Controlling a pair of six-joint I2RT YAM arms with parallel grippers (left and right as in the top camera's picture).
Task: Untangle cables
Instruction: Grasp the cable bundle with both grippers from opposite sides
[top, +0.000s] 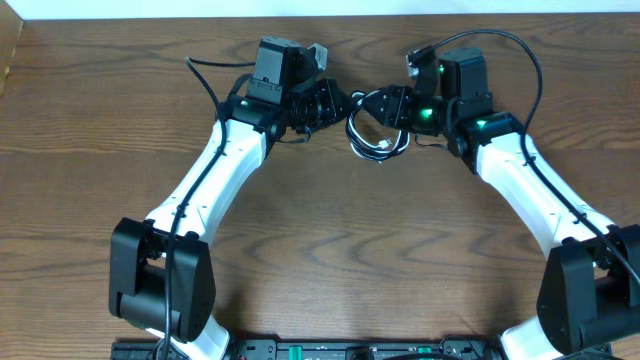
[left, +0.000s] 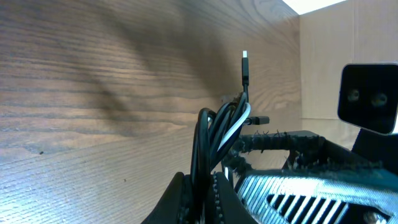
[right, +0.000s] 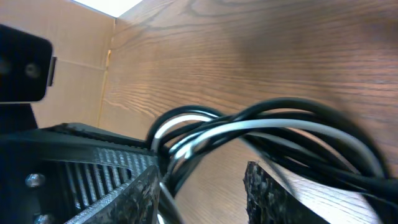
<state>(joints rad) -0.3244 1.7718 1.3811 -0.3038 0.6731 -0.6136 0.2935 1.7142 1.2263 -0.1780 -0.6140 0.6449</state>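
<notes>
The black and white cables (top: 372, 140) hang looped together as one tangle over the far middle of the table, between my two grippers. My left gripper (top: 335, 105) is shut on the black cable (left: 202, 137) in the left wrist view (left: 199, 182). The white cable (left: 235, 124) runs beside it, and a plug end (left: 244, 62) sticks out beyond. My right gripper (top: 388, 106) is open (right: 202, 190). The white cable (right: 261, 127) and black cable (right: 298, 107) cross just beyond its fingers, and strands pass by its left finger.
The two arms meet nose to nose over the tangle. A white strip runs along the table's far edge, and a cardboard wall shows in the right wrist view (right: 68, 81). A cardboard edge (top: 10, 50) is at the far left corner.
</notes>
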